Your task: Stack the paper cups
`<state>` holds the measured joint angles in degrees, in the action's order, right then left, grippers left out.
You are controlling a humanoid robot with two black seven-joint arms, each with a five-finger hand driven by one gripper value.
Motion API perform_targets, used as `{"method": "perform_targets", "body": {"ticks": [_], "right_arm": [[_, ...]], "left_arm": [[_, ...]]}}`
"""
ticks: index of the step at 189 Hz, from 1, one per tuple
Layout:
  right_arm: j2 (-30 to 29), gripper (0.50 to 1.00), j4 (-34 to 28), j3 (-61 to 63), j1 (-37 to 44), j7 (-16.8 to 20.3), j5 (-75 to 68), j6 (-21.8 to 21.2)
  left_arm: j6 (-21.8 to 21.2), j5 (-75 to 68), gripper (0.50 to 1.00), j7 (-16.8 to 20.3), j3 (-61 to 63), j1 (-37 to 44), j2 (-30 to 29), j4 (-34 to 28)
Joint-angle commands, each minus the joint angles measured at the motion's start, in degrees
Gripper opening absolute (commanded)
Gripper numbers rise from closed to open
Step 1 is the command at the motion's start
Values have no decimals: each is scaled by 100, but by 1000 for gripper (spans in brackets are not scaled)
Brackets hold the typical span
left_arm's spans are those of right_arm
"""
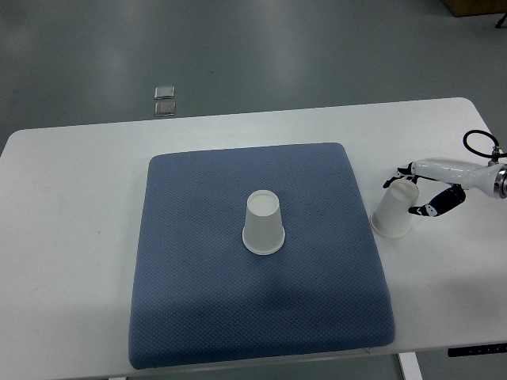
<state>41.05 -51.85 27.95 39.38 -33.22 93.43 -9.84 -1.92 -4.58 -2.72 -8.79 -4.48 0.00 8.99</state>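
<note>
— Where's your right robot hand?

— At three o'clock, fingers clamped around a paper cup, tilted over the white surface.

— The other cup?

— Second cup sits upside down, mid blue mat.

the right hand hides part of a tilted paper cup; its arm runs off the right edge. the tabletop is cropped below.

No text, label, brand, number or sign can be read anywhere.
</note>
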Motion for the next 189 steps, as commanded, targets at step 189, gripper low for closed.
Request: {"method": "perform_targets", "body": {"ticks": [189], "right_arm": [[-211,554,-958,150,1546,-53,-730,-571]], "left_arm": [[-1,0,1000,0,0,0,0,-3]]}}
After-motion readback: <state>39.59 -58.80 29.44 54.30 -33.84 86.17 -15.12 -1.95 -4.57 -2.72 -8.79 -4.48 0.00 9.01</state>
